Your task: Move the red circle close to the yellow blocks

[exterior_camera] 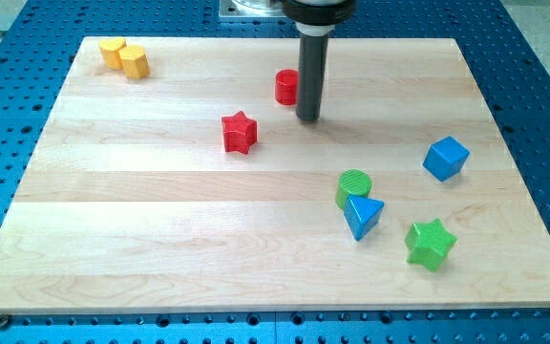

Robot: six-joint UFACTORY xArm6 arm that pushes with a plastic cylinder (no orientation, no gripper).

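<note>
My tip (307, 118) rests on the desk (160, 239) just to the view's right of the red circle (285, 87); the rod partly hides the circle's right edge, so I cannot tell whether the two touch. There is no claw on this arm, only the straight dark rod, and it has hold of nothing.

The red circle sits near the view's top, a little right of centre. The two yellow blocks (123, 57) lie side by side and touching in the top left corner, well apart from the circle; their shapes are hard to make out, perhaps a cylinder and a hexagon. A red star (240, 132) lies below and to the left of the circle.

Toward the view's lower right, a green circle (354, 184) touches a blue triangle (362, 215) just below it. A green star (431, 243) is near them to the right, and a blue cube (446, 158) stands further up on the right.
</note>
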